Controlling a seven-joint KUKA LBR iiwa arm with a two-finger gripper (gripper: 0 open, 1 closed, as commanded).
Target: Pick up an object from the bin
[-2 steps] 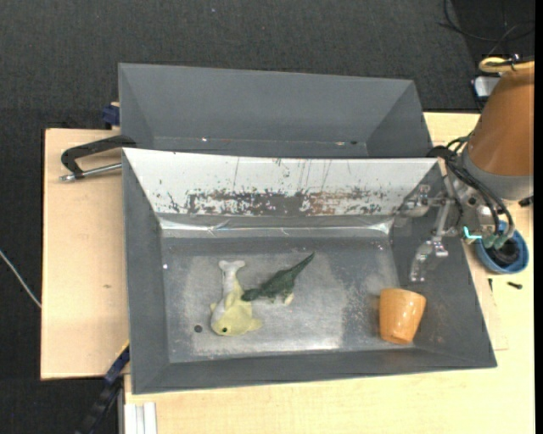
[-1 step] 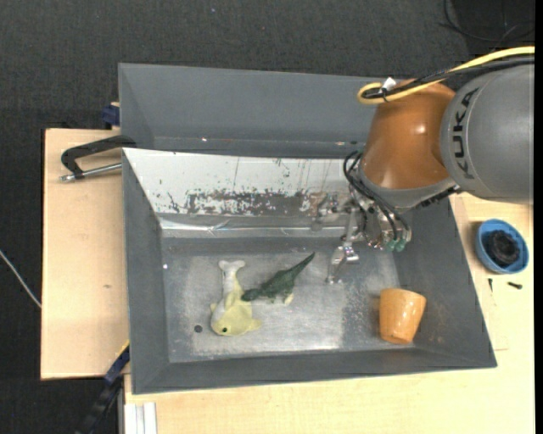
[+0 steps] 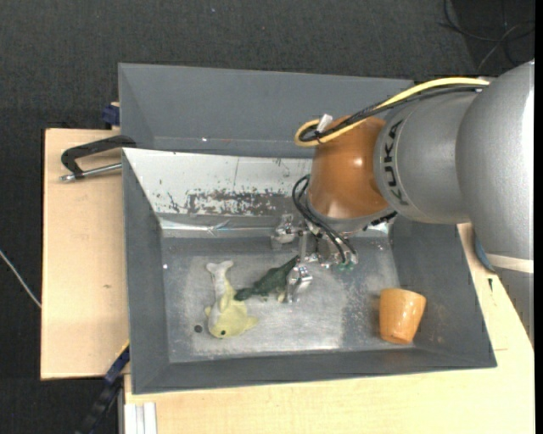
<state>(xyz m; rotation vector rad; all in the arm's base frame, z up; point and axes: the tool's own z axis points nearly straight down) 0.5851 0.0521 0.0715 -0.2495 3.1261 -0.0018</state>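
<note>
Gripper [image 3: 296, 278] sits mid-frame at the right end of the dark green toy animal [image 3: 265, 286]; you cannot tell whether it grips.

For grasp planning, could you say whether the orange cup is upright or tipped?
Tipped: the orange cup lies with its side wall facing up.

Dark carpeted floor [image 3: 254, 34] fills the top and left (charcoal, faintly speckled). Black cables [image 3: 496, 21] loop across it at the upper right, and 1 thin pale cord [image 3: 19, 273] trails along the left edge.
</note>
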